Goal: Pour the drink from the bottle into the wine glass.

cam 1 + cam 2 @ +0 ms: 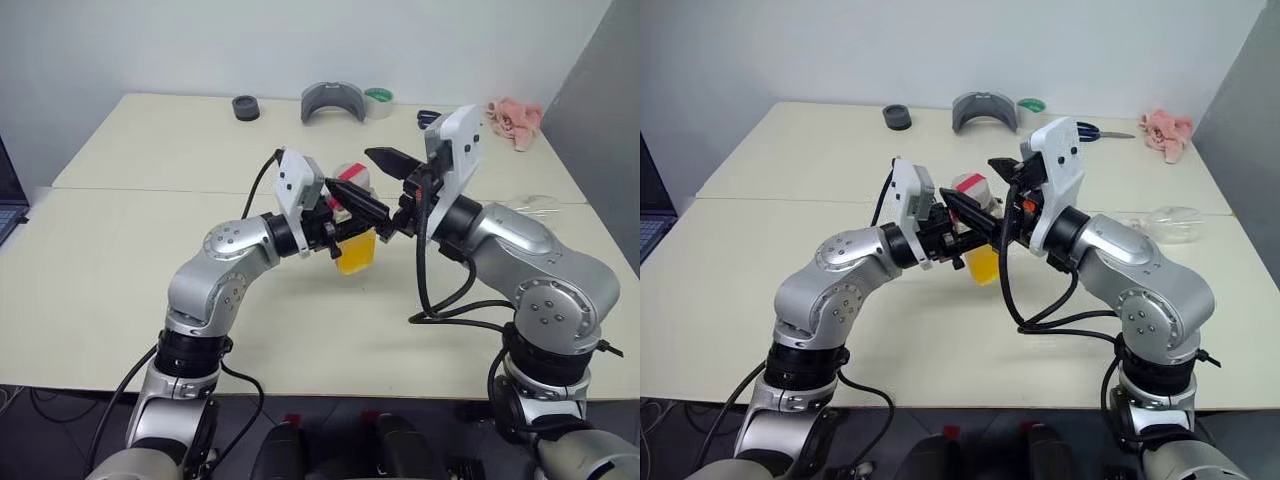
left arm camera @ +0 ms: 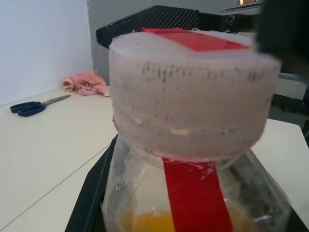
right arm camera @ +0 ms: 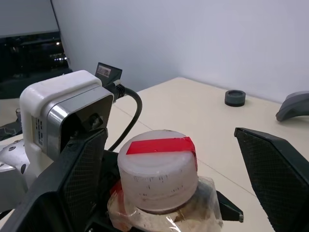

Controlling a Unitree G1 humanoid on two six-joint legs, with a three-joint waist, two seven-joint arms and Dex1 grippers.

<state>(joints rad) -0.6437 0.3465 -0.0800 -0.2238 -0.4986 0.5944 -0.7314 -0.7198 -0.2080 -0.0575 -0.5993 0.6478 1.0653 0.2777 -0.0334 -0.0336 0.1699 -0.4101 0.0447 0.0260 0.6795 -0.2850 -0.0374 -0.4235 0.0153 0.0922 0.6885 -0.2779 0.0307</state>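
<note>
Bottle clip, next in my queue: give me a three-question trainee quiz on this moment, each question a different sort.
1. True or false: the cap is off the bottle.
2. Which gripper holds the bottle? A) left gripper B) right gripper
3. Fill in: the right gripper's fingers stand ____ on either side of the cap.

Key: 1 false, the cap sits on the bottle. 2 A. 3 open, not touching it.

Clear bottle (image 2: 193, 193), red vertical stripe, white cap (image 3: 159, 169) with red tape strip. Drink (image 1: 356, 252) orange-yellow. Cream table (image 1: 150, 150). Upper right of frame: pink cloth (image 1: 514, 120), blue-handled scissors (image 2: 29, 107). Black gripper fingers (image 3: 77, 179) crosshatched.
</note>
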